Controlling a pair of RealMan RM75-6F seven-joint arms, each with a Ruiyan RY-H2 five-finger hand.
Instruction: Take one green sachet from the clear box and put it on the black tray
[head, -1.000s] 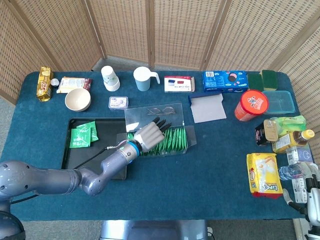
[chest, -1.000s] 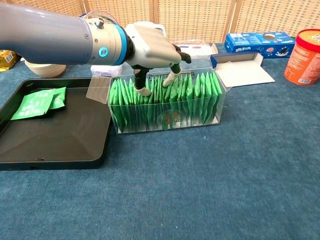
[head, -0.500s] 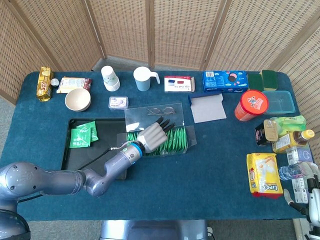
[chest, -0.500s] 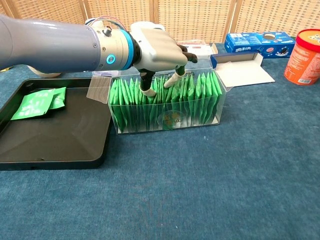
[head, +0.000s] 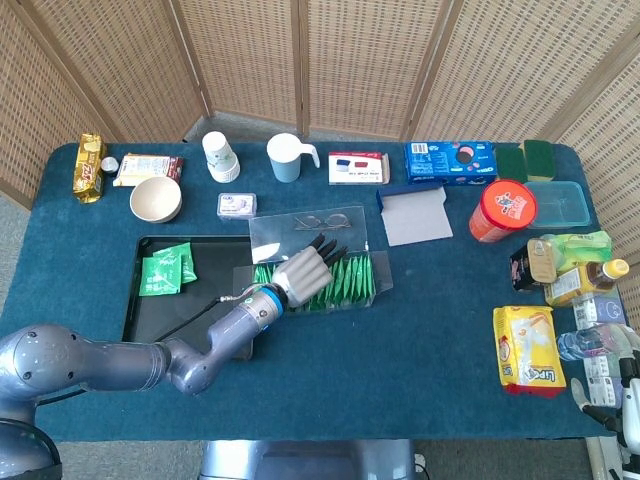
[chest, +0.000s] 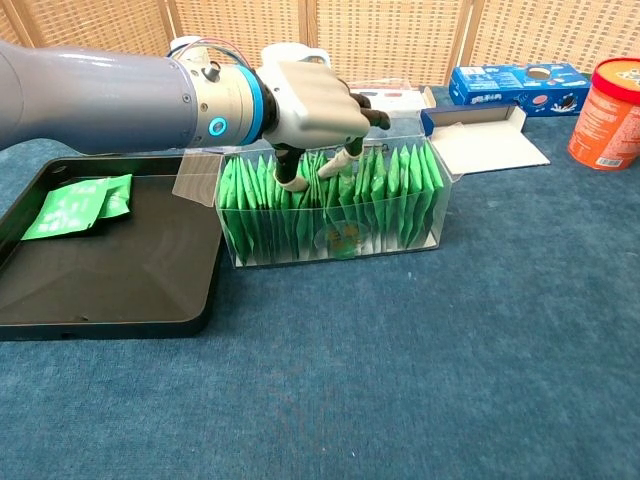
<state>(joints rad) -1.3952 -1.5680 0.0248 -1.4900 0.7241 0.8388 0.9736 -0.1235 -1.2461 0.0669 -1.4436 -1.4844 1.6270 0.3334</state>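
A clear box (head: 378, 291) (chest: 340, 243) stands mid-table, packed with upright green sachets (head: 350, 277) (chest: 400, 190). My left hand (head: 301, 271) (chest: 310, 100) hovers over the box's left half. Its thumb and a finger dip among the sachet tops, spread apart, and no sachet is lifted. The black tray (head: 165, 318) (chest: 110, 290) lies left of the box with two green sachets (head: 165, 270) (chest: 80, 205) in its far corner. Only a sliver of my right hand (head: 630, 395) shows at the lower right edge of the head view, so its fingers are unreadable.
The box's clear lid (head: 306, 225) lies behind it. Behind that are a bowl (head: 155, 199), a mug (head: 286, 157), a blue biscuit box (head: 450, 162) (chest: 515, 82) and a red canister (head: 502, 211) (chest: 610, 112). A yellow packet (head: 528, 348) and bottles crowd the right edge.
My left hand has shifted slightly right over the box and its fingertips have sunk a little deeper among the sachets. Nothing has been lifted.
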